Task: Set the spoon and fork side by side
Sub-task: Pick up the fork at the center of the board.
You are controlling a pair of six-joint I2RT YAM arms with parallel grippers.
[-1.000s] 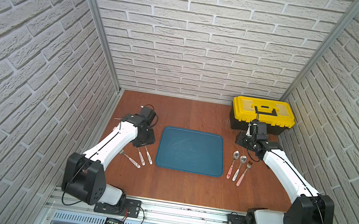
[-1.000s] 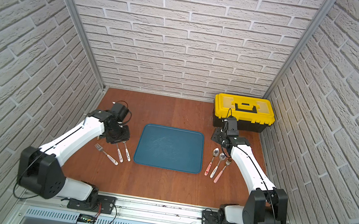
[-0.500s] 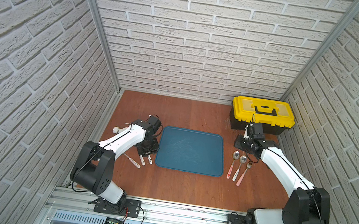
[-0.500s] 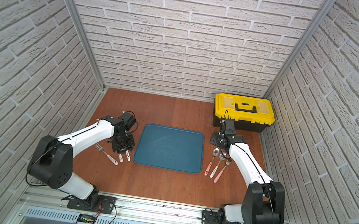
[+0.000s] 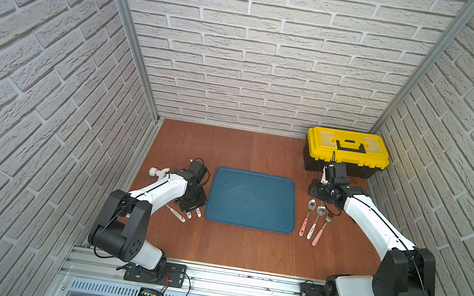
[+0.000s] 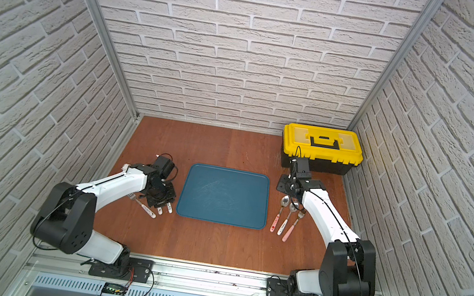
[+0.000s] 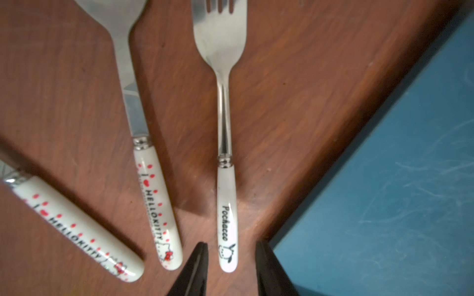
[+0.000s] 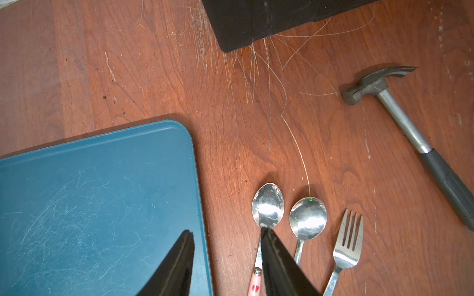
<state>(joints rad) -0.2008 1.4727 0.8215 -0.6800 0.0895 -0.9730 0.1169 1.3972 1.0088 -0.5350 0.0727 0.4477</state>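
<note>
Three pieces of cutlery are lying on the wooden table just off the left edge of the blue tray: a white-handled fork nearest the tray, a red-dotted handle just beside it, and a slanting red-dotted handle angling away from both. The left gripper is hovering low over the white-handled fork, its jaws standing apart around the handle's end with wood showing on both sides, so it is gripping nothing. Off the tray's right edge an oval spoon, a round spoon and a small fork are lying in a close row, heads toward the far edge. That row is looking arranged already, and the slanting piece on the left is probably what remains. The right gripper is hanging open and empty, one finger above the tray, the other over the oval spoon's neck. Whether it is touching is unclear. Farther back a hammer is lying, and a yellow toolbox is sitting in the far right corner. The left arm is hiding the middle red-dotted piece's head in both top views, and the wrist view is cropping it, so what that piece is is hard to tell; the slanting one is a fork.
</note>
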